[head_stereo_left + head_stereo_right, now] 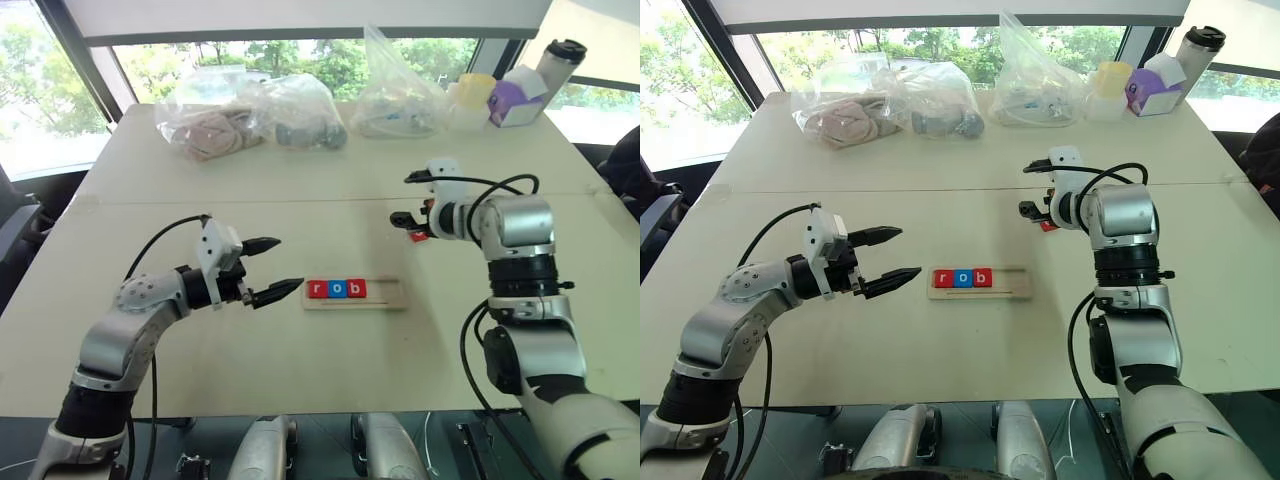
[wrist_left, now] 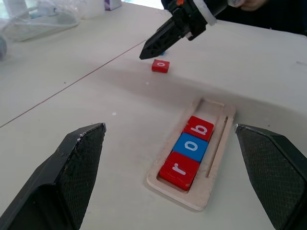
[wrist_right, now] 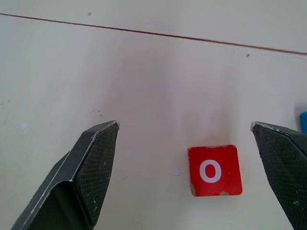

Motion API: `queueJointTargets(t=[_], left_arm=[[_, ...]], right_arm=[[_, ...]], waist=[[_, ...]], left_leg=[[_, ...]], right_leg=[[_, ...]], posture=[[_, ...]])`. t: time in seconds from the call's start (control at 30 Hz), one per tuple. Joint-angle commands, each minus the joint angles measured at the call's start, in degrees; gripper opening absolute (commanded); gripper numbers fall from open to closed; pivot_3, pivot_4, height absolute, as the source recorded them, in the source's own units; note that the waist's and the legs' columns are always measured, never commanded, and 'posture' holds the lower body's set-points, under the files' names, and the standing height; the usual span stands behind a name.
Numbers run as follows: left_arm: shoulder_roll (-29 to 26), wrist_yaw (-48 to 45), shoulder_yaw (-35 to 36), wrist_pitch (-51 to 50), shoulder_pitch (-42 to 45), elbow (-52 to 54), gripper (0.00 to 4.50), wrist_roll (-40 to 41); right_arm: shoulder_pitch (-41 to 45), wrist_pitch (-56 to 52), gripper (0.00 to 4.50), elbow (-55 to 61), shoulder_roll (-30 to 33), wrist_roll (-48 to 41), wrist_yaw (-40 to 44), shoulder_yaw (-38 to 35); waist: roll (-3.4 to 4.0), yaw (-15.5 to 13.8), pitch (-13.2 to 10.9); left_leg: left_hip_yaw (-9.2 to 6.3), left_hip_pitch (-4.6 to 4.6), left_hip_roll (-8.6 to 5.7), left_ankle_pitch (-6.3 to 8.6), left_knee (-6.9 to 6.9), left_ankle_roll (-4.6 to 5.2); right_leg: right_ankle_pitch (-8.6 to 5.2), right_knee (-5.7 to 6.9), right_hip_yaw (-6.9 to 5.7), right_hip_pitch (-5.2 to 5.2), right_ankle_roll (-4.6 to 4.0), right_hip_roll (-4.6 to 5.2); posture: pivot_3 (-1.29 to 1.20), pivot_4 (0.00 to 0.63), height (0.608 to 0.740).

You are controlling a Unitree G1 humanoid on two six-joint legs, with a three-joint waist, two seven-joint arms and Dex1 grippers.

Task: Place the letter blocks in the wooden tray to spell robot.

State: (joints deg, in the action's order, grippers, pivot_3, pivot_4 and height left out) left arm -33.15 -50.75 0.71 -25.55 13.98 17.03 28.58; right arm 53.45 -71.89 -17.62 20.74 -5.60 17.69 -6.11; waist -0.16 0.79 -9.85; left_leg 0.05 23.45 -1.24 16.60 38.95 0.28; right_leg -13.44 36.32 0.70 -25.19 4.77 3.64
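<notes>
While the long pale-wood tray [image 1: 388, 297] near the table's front edge holds red r, blue o and red b, leaving two slots free, the red square o tile [image 3: 214, 170] lies farther back, between the right gripper's [image 3: 189, 158] parted fingers. The left gripper [image 1: 268, 268] waits agape beside the tray. Bagged items [image 1: 250, 115] line the white table's [image 1: 300, 200] far edge by the windows.

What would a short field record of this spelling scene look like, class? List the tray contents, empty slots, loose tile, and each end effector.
tray: wooden tray lying flat on the table
tiles in tray: red r, blue o, red b, side by side
empty slots: two, after the b
loose tile: red o tile on the table, apart from the tray
left end effector: open, holding nothing, beside the tray's r end
right end effector: open, hanging above the red o tile, not gripping it
far edge of table: clear bags
</notes>
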Motion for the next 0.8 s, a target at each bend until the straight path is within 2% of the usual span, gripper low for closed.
queueJointTargets(t=[0.03, 0.5, 0.6, 0.77, 0.8], left_arm=[[-0.4, 0.1, 0.5, 0.5, -0.1, 2.3, 4.5, 0.3], [-0.8, 0.2, 0.8, 0.4, -0.4, 2.9, 4.5, 0.4], [-0.8, 0.2, 0.7, 0.4, -0.3, 2.8, 4.5, 0.4], [-0.8, 0.3, 0.7, 0.4, -0.4, 2.9, 4.5, 0.4], [-0.8, 0.3, 0.7, 0.4, -0.5, 2.9, 4.5, 0.4]], right_arm=[[1.2, 1.0, 4.47, -0.6, 0.0, 0.8, -3.7, -2.0], [-2.4, 3.6, 4.47, -4.4, -0.6, -0.1, -4.5, 0.1], [-2.8, 4.6, 3.58, -5.0, -0.6, 0.1, -4.2, 1.2], [-2.9, 5.0, 1.13, -5.4, -0.7, 0.0, -3.6, 2.3], [-2.9, 4.8, 1.15, -5.3, -0.7, -0.1, -3.5, 2.4]], waist=[[0.0, 0.0, 0.0], [0.0, 0.2, 0.0], [0.0, 0.2, 0.0], [0.0, 0.3, 0.0], [0.0, 0.3, 0.0]], left_leg=[[0.0, 0.0, 0.0, 0.0, 0.0, 0.0], [0.02, -0.08, 0.0, -0.01, 0.05, 0.04], [0.01, -0.09, 0.0, -0.02, 0.06, 0.04], [0.01, -0.14, 0.02, -0.02, 0.06, 0.04], [0.01, -0.16, 0.02, -0.01, 0.07, 0.04]], right_leg=[[0.0, 0.01, 0.0, 0.0, 0.0, 0.0], [0.04, 0.1, -0.01, 0.08, 0.07, -0.13], [0.04, 0.11, -0.01, 0.1, 0.07, -0.14], [0.04, 0.11, -0.02, 0.15, 0.08, -0.17], [0.04, 0.11, -0.02, 0.18, 0.08, -0.17]], posture=[[0.0, 0.15, 0.74], [0.0, 0.15, 0.74], [0.0, 0.15, 0.74], [0.0, 0.15, 0.74], [0.0, 0.15, 0.74]])
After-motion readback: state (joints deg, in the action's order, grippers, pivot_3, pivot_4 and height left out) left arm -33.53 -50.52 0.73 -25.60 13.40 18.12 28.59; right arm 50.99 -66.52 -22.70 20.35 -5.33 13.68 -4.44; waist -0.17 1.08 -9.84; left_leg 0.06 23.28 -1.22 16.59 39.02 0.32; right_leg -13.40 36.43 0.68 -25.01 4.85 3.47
